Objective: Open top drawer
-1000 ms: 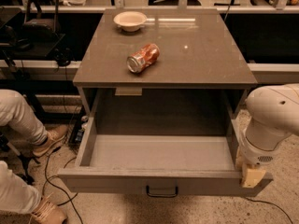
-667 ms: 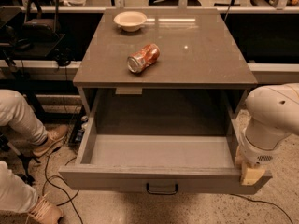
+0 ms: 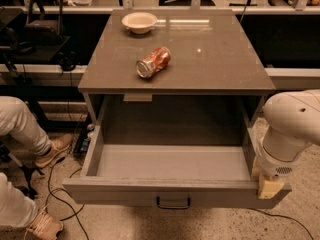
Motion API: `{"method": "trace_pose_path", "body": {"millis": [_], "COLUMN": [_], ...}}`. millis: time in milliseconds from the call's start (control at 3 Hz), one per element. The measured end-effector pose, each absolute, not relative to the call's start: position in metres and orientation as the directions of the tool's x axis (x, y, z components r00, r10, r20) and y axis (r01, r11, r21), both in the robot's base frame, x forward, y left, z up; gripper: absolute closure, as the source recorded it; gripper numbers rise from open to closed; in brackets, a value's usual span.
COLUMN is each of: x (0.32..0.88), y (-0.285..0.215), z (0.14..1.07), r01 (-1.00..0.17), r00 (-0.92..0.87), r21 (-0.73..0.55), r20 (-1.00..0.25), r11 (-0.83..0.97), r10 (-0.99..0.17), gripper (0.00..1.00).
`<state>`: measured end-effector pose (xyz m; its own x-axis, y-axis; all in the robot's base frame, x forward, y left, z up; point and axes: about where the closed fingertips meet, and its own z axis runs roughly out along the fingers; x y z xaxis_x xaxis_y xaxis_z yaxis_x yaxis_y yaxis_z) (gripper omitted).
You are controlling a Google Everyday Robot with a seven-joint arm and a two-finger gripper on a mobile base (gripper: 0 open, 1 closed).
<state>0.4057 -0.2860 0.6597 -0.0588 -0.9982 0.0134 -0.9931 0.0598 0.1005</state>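
One claw (image 3: 270,186) beside boxy top drawer (image 3: 120,196)

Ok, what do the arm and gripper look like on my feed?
The arm is a smooth white shell: a bulbous joint with a few small dark dots, narrowing to a short cylinder with a small dark grille. The gripper, at the front right corner of the top drawer, is a pale tan blocky piece. No cables or lettering show.

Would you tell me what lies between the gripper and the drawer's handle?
Only the bare grey front of the top drawer, seen in the camera view; the gripper sits at its right corner.
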Motion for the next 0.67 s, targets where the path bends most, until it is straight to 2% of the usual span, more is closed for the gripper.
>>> {"method": "trace_pose_path", "body": {"millis": [333,667], "x": [0.4049,0.4039], "y": [-0.2864,-0.2868], "z": [0.66,0.6606], "r01": [-0.993,-0.993], "r00": [-0.059,-0.06], "r21": [0.1,0.1], "r20": [0.014,0.016], "r11": [0.06,0.061], "r10": [-0.998,-0.998], "gripper": [0.32,0.02]}}
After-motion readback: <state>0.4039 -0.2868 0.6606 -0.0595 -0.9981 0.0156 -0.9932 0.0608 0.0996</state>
